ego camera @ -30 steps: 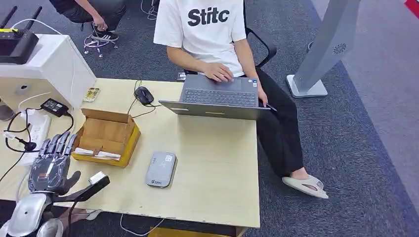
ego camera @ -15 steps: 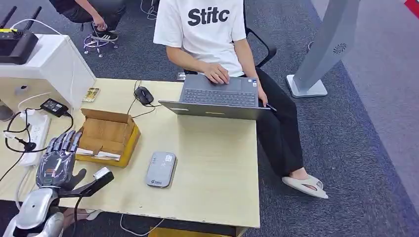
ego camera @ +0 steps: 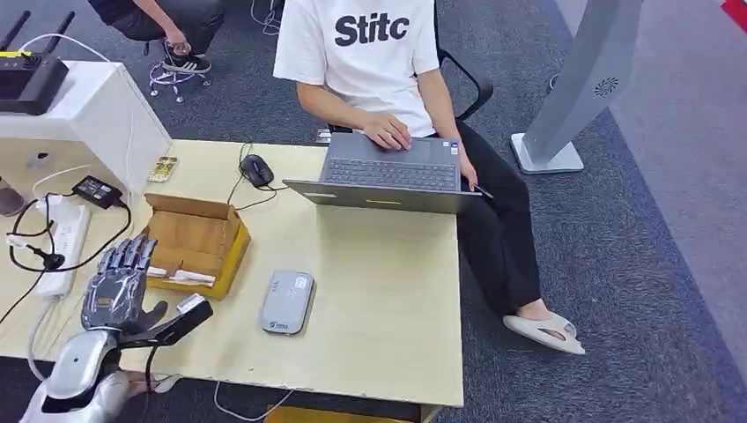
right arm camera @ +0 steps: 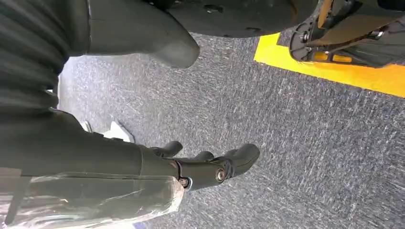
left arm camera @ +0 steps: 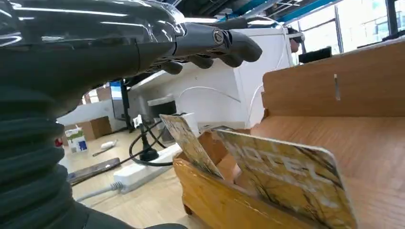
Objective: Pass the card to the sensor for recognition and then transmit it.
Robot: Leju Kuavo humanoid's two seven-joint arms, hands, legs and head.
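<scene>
One left robot hand (ego camera: 121,284), fingers spread and grasping nothing, hovers over the bench (ego camera: 388,291) beside a cardboard box (ego camera: 195,240) holding two cards (left arm camera: 286,176) (standing tilted). Right robot hand (right arm camera: 191,169) hangs released above carpet. Grey sensor (ego camera: 287,301) lies just right of the box.

The open box (ego camera: 192,240) sits on the table (ego camera: 379,291), cards (left arm camera: 286,176) standing in it. Right of the box lies the sensor (ego camera: 287,301). Behind the box, the mouse (ego camera: 256,169); farther right, the laptop (ego camera: 388,176). Left of the box, the power strip (ego camera: 66,238). The left hand (ego camera: 119,286) hovers at the box's near-left corner.
</scene>
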